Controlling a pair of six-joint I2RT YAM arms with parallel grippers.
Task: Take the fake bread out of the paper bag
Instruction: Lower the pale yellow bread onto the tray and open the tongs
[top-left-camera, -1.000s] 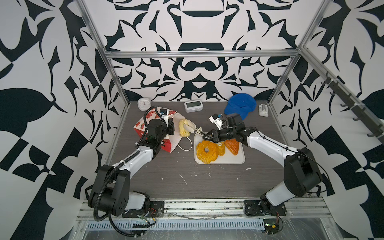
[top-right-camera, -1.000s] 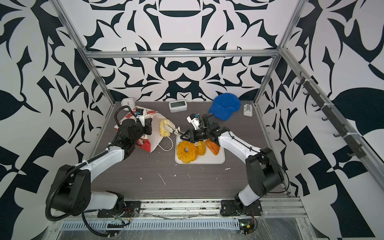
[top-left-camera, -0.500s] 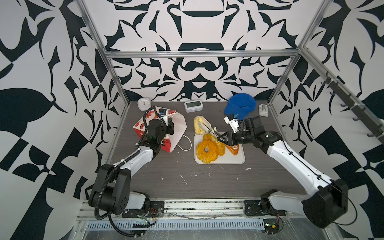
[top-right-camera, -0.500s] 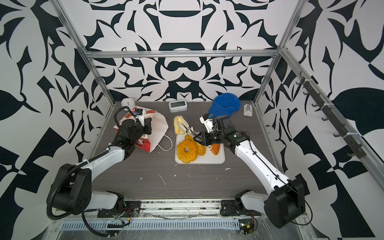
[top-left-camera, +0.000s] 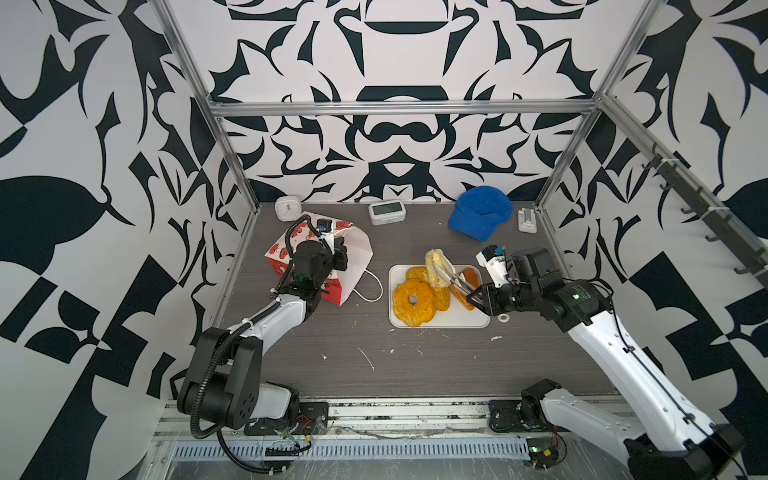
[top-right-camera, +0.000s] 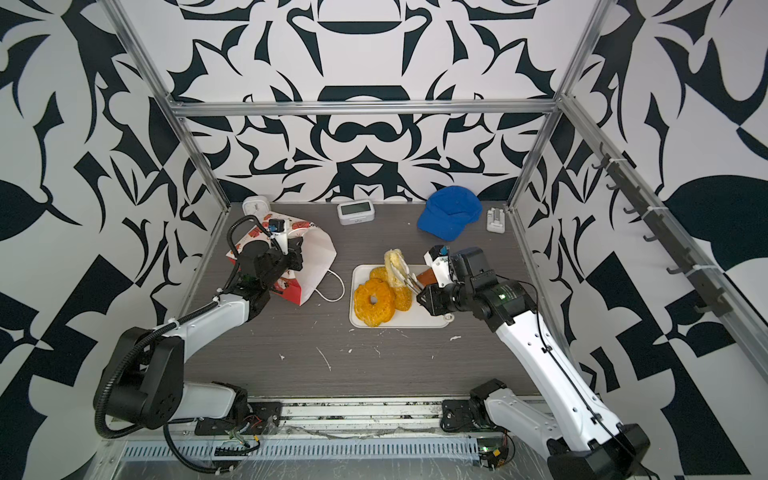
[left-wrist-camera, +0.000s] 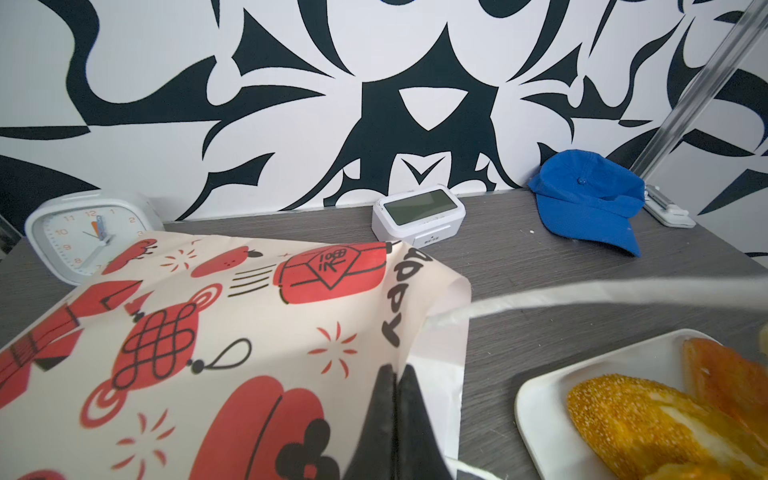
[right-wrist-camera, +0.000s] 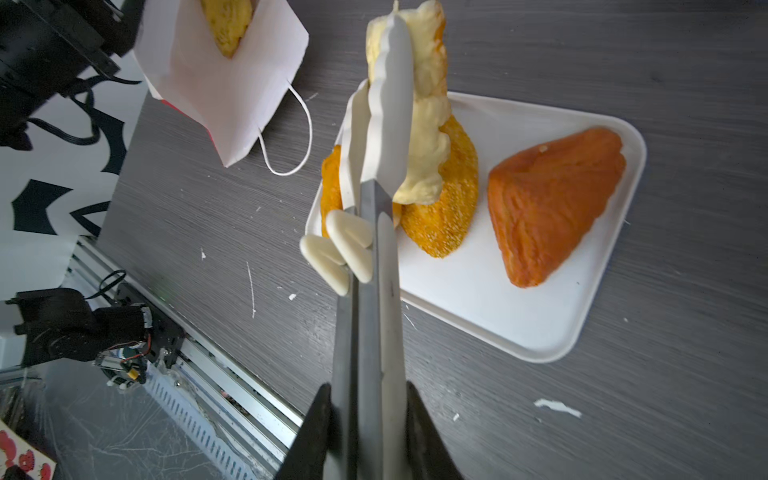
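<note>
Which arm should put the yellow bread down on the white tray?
The right. The right gripper is shut on the tongs, which hold the pale croissant right at the tray. The left gripper is busy, clamped on the paper bag.

Paper bag (top-left-camera: 357, 254) on side on bench (top-left-camera: 415, 374), one yellow pastry (right-wrist-camera: 226, 31) inside. Ring (top-left-camera: 399, 309), seeded loaf (right-wrist-camera: 446, 212), orange wedge (right-wrist-camera: 557, 208) on white tray (top-left-camera: 465, 320). Pale croissant (right-wrist-camera: 430, 124) clamped in tongs (right-wrist-camera: 388, 104) above tray.

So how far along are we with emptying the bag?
Done: the ring, loaf and wedge lie on the tray. In hand: the right gripper grips tongs holding a pale croissant above it; the left gripper pinches the paper bag. Left: one piece shows inside the bag.
</note>
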